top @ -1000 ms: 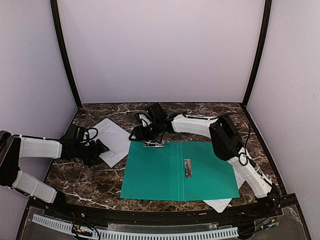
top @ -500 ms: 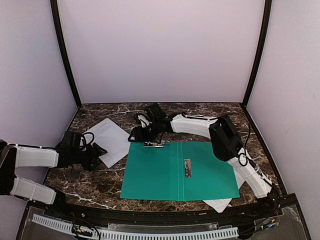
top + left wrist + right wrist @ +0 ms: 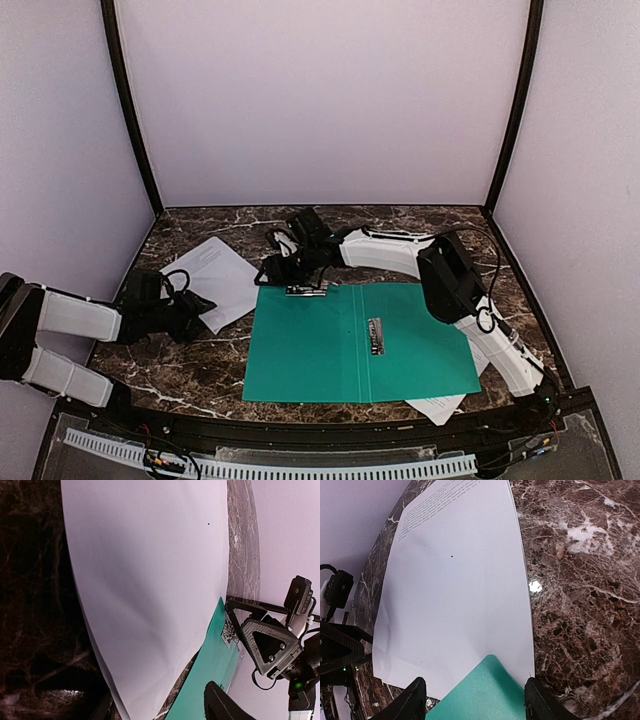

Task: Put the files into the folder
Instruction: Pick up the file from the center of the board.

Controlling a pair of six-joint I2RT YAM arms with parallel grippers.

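The teal-green folder (image 3: 330,345) lies open and flat mid-table, with a metal clip (image 3: 375,335) near its spine. One white file sheet (image 3: 215,275) lies left of it. A second sheet (image 3: 442,408) pokes out from under the folder's near right corner. My left gripper (image 3: 200,305) is open, low at the first sheet's near corner; in the left wrist view the sheet (image 3: 145,580) fills the frame ahead of the gripper (image 3: 165,707). My right gripper (image 3: 290,270) is open at the folder's far left corner. That corner (image 3: 485,690) lies between its spread fingers, over the sheet (image 3: 455,580).
A small metal clip piece (image 3: 308,290) lies on the folder's far left edge. Dark marble table (image 3: 180,370), walled by pale panels at the back and both sides. A black rail (image 3: 300,425) runs along the near edge.
My left arm has moved only a little, its gripper sliding slightly nearer along the sheet's corner. The right gripper and the folder have hardly moved.
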